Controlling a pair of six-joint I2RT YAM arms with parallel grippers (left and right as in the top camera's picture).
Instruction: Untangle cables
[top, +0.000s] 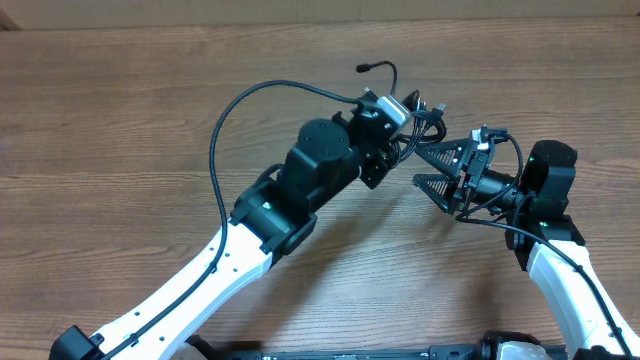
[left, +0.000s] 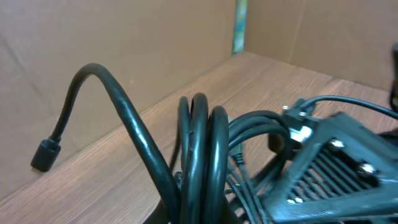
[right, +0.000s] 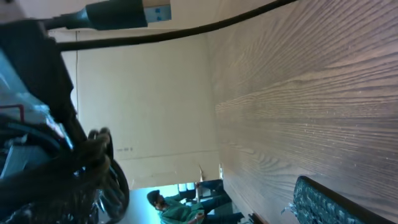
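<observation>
While the left gripper (top: 398, 122) was clamped on the cables (top: 425, 115), the overhead view showed the bunch raised off the tabletop (top: 150, 120) at the middle, toward the far side. One loose end (top: 385, 68) arched up and to the left. The right gripper (top: 430, 168) stood spread wide just right of the bunch, tips aimed at it, holding nothing.

From the left wrist, the cables (left: 202, 149) filled the near middle as several tight loops standing side by side. The loose end curved out left and drooped to a small black plug (left: 45, 155). The left jaws were hidden under the bunch. One of the right gripper's ribbed fingers (left: 336, 171) sat just right of the loops.

From the right wrist, with the view turned on its side, the tabletop (right: 311, 93) filled the right half. One cord ran across the top behind a plug with a blue insert (right: 124, 12), and the dark tangle (right: 74, 168) crowded the left. Only one of its own fingers (right: 329, 199) showed, at the bottom right.

These cords looked light and limp, yet springy enough to keep their curves. Their rubbery jackets should grip well, though the plugs would likely snag inside loops. The best hold seemed to be a free length just behind a plug, or the outermost loop rather than the knot's core. A slow, gentle pull looked wise.
</observation>
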